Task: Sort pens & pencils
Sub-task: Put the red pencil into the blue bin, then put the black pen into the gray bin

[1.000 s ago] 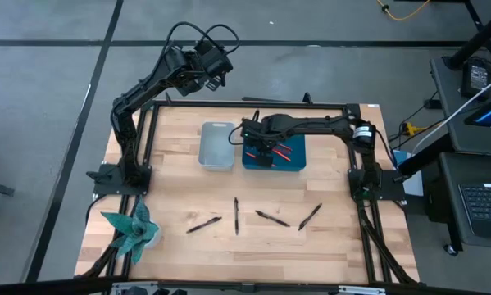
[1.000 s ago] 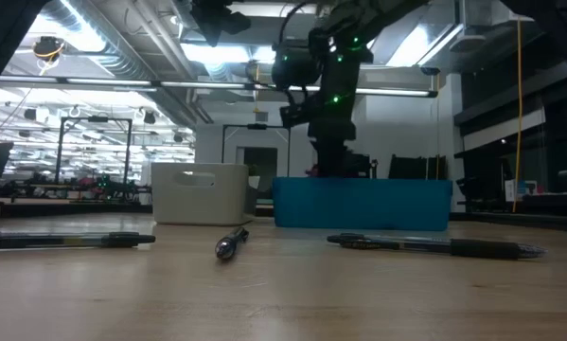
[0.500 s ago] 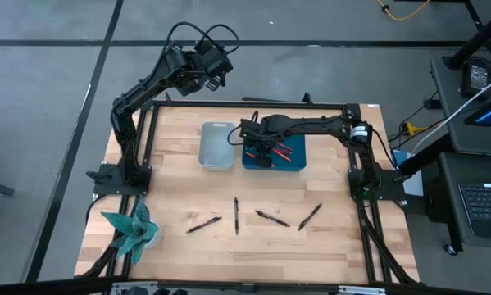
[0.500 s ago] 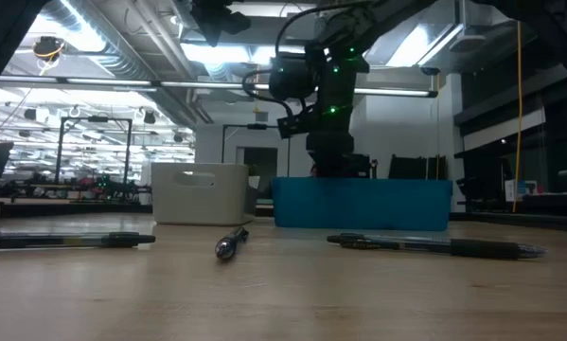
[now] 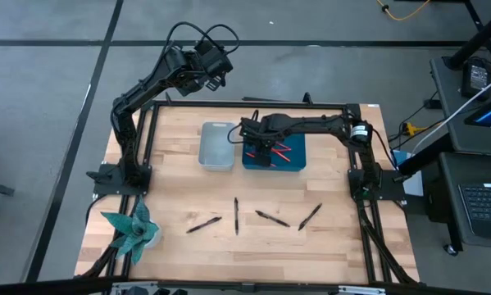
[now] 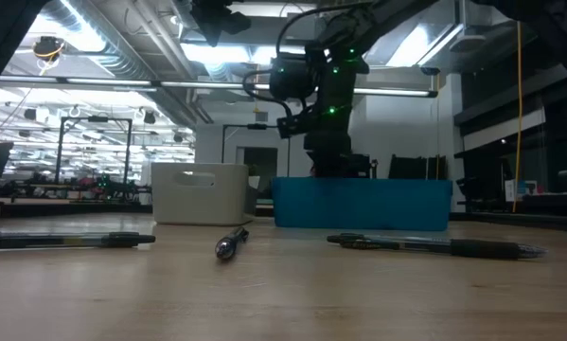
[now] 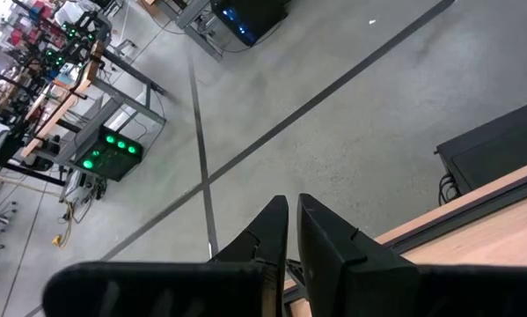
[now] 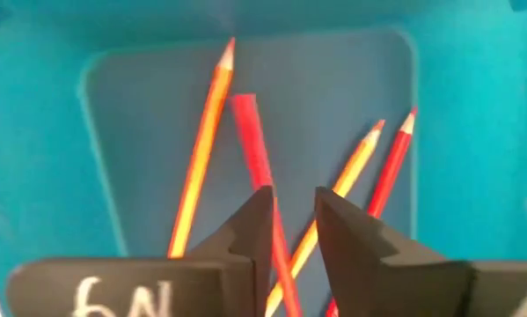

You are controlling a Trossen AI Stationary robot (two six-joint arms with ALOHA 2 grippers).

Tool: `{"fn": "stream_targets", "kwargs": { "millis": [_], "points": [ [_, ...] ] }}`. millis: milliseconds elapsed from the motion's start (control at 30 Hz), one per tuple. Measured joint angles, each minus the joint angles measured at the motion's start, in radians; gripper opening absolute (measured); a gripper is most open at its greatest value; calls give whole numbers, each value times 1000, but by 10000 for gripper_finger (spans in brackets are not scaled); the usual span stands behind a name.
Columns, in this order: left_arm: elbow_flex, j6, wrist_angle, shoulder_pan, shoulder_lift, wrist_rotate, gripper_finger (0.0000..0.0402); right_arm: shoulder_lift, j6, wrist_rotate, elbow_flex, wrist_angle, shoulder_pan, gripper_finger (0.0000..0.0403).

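Several dark pens lie flat on the table's near half: one (image 5: 204, 224), another (image 5: 236, 215), a third (image 5: 272, 218) and one more (image 5: 310, 216). A white bin (image 5: 216, 146) and a blue bin (image 5: 288, 154) stand side by side toward the far edge. My right gripper (image 8: 291, 216) hovers open over the blue bin (image 8: 34, 132), pointing down. Below it, orange and red pencils rest on the bin's floor, and a red pencil (image 8: 250, 132) runs under the gap between the fingers. My left gripper (image 7: 291, 220) is shut, raised beyond the table's far edge.
A teal leafy ornament (image 5: 132, 229) sits at the table's near left corner. A black frame (image 5: 229, 105) borders the table's far edge and sides. In the low view the pens (image 6: 434, 245) lie in front of the blue bin (image 6: 362, 204) and the white bin (image 6: 198, 194).
My right gripper has shifted a little toward the table's left above the blue bin and has turned slightly. The pens on the table have stayed where they were.
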Motion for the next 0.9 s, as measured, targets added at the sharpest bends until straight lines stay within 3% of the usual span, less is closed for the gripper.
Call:
{"fn": "stream_targets", "kwargs": {
  "millis": [267, 500, 700, 900],
  "points": [
    [0, 0, 0, 0, 0, 0, 23, -35, -1, 113, 36, -64, 2, 129],
    [0, -4, 0, 10, 0, 18, 23, -157, 153, 165, 241, -466, 76, 121],
    [0, -4, 0, -4, 0, 74, 23, -331, 453, 134, 261, -671, 286, 120],
    [0, -35, -1, -73, 1, 113, 23, -491, 861, 184, 22, -654, 622, 119]
  ]
}}
